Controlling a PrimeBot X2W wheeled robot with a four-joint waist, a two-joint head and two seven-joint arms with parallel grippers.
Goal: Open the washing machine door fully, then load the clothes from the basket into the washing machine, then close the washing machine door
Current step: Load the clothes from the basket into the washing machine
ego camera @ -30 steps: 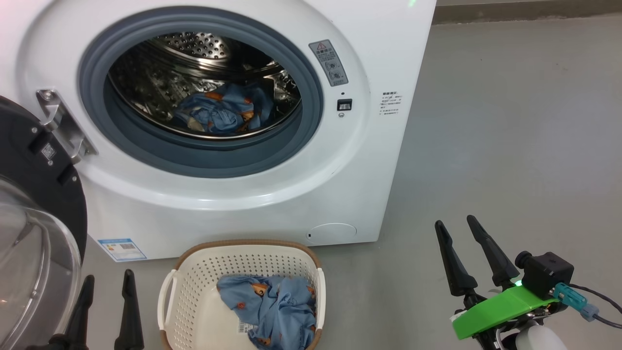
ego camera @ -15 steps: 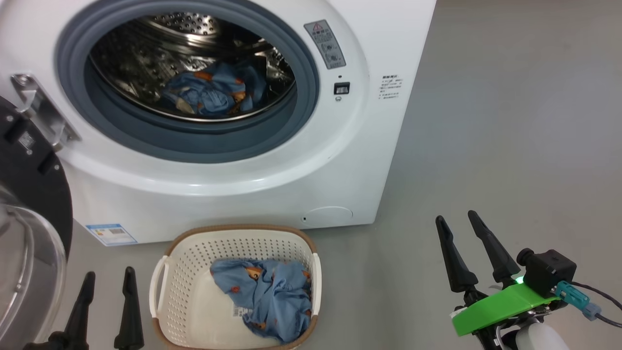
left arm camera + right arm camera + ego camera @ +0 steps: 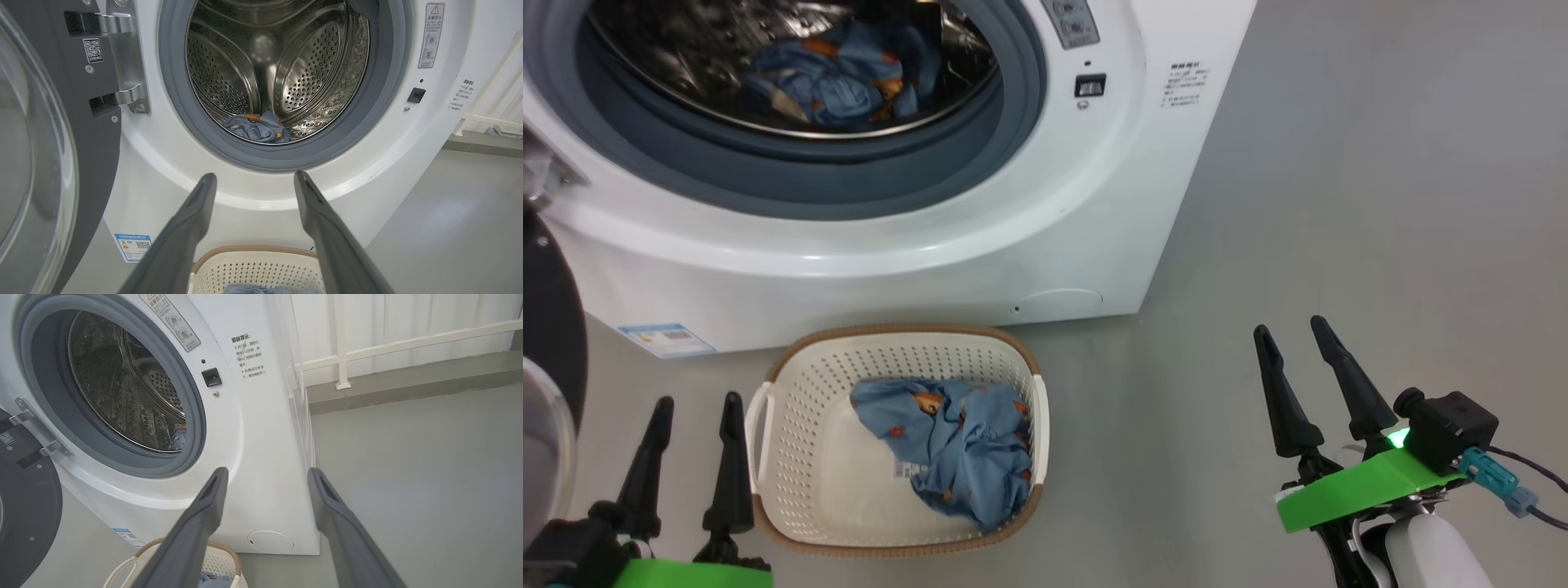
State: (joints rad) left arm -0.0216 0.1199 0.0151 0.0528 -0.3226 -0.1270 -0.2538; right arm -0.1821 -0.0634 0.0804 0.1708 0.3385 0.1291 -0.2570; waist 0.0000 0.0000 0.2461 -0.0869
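1. Both sets of jaws are released and empty. The left jaws' long dark tapered fingers (image 3: 730,465) are spread just left of the basket. The right jaws' fingers (image 3: 1282,408) are spread well to its right, over the smooth grey floor (image 3: 1339,204).
2. Over the last second the head view has tipped downward. The machine has slid up the picture and the basket sits nearer the middle, but that is the camera moving. The things lie as they did, and both jaws are as wide as before.
3. The downward look seems to line up the next pick from the basket.
4. Far left, the large round black-rimmed washing machine door (image 3: 98,171) with its bulging clear glass bowl hangs wide open on a silver metal hinge (image 3: 124,53). The opening step looks done.
5. Right of it stands the big white glossy front-loading washing machine (image 3: 890,269). A soft grey rubber ring (image 3: 809,180) surrounds its shiny perforated steel drum (image 3: 302,77).
6. One crumpled light blue garment with orange-brown figures (image 3: 837,69) lies in the drum's bottom.
7. Near, in front of the machine, the small cream-white perforated plastic basket (image 3: 800,408) with a brown woven-look rim sits on the floor.
8. The remaining light blue clothes (image 3: 964,449), limp and bunched, lie in its right half, so loading looks partly finished.
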